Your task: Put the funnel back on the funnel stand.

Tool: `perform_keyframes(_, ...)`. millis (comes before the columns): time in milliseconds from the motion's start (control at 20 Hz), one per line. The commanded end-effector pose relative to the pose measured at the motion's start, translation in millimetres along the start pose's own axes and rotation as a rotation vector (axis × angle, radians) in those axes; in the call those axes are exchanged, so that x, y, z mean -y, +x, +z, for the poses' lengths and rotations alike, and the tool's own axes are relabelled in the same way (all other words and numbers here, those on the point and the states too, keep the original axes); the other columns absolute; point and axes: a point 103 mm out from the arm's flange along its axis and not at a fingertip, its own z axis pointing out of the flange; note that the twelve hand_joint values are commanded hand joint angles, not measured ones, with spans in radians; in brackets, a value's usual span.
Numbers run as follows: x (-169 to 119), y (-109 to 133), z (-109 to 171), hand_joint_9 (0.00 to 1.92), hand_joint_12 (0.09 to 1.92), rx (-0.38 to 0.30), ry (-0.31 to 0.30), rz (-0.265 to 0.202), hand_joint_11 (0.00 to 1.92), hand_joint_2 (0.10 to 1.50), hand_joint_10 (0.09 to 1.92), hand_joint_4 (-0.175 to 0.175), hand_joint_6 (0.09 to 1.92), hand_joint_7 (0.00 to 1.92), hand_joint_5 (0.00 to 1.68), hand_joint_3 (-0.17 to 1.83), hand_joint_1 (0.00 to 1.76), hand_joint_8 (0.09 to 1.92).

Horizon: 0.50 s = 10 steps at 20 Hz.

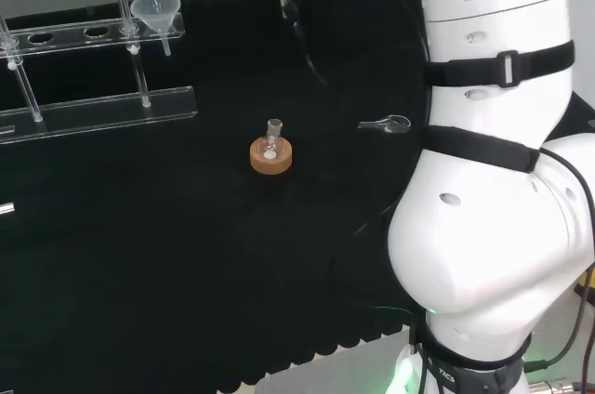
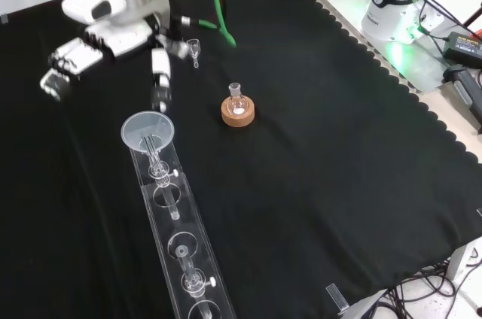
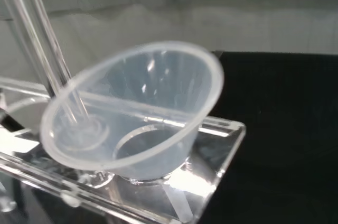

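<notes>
We see the funnel (image 2: pixel 148 130) seated in the end hole of the clear funnel stand (image 2: pixel 188 259), its stem hanging down through the top rail. In the front view the funnel sits at the stand's far end; in the head view the same funnel (image 1: pixel 156 11) is at the right end of the stand (image 1: pixel 98 106), near the back of the black cloth (image 1: pixel 186 255). The wrist view puts the funnel (image 3: pixel 132 113) close up and tilted towards the camera, w/ the stand's top plate (image 3: pixel 222 145) under it and a hole visible through the cone.

The hand (image 2: pixel 113 41) hangs just behind the funnel in the front view, apart from it. Its fingers (image 2: pixel 64 63) are relaxed and spread, not curled on anything; one black-and-white finger (image 2: pixel 160 71) points down towards the funnel's rim, but we can't tell whether it touches.

Approx. mid-cloth stands a small glass flask (image 2: pixel 236 97) on a cork ring (image 2: pixel 238 113), well apart from the stand. A 2nd small clear glass piece (image 2: pixel 194 48) lies on the cloth beyond the flask in the front view, near the hand. In the head view the flask (image 1: pixel 273 137) and ring (image 1: pixel 271 156) sit centre, w/ the small glass piece (image 1: pixel 387 124) to their right, beside the arm's white links (image 1: pixel 493 180).
</notes>
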Motion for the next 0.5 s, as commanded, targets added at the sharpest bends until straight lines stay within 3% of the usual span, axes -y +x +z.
perform_keyframes(50, 50.1, -25.7, -125.7, 0.1, 1.55, -0.25, -0.042, -0.019, 0.0, 0.73, 0.09, -0.051, 0.09, 0.0, 0.0, 0.06, 0.24, 0.09)
perform_keyframes(300, 59.1, -37.3, -143.4, 0.1, 1.54, -0.377, -0.079, 0.032, 0.0, 0.74, 0.09, -0.05, 0.09, 0.0, 0.0, 0.06, 0.21, 0.09)
perform_keyframes(500, 71.0, -52.6, -152.0, 0.1, 1.54, -0.451, -0.173, 0.082, 0.0, 0.75, 0.09, -0.049, 0.09, 0.0, 0.0, 0.06, 0.21, 0.09)
